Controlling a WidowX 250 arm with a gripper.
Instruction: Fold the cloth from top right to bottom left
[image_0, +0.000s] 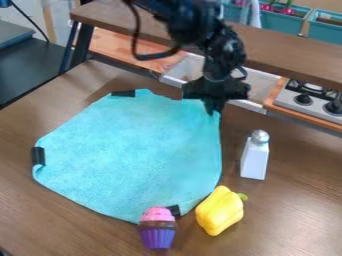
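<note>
Brown wood grain covers the table, with a raised shelf along its far side, a pale sink beneath the shelf and a stove to the right of the sink. Teal planters stand behind the shelf at upper right, and a dark table is at far left.

Spread over the middle of the table is the turquoise cloth, its outline uneven and partly rounded. Black patches sit at its upper left edge, its left edge and its lower edge.

From the top edge the black arm angles down toward the right, then bends so its wrist is nearly upright, a loop of cable hanging beside it. The gripper points down at the cloth's top right corner; whether it is open or closed on the cloth, I cannot tell.

Right of the cloth stands a white shaker with a silvery top. A yellow pepper lies by the lower right edge, and a pink-topped cupcake in a purple cup is at the lower edge.
</note>
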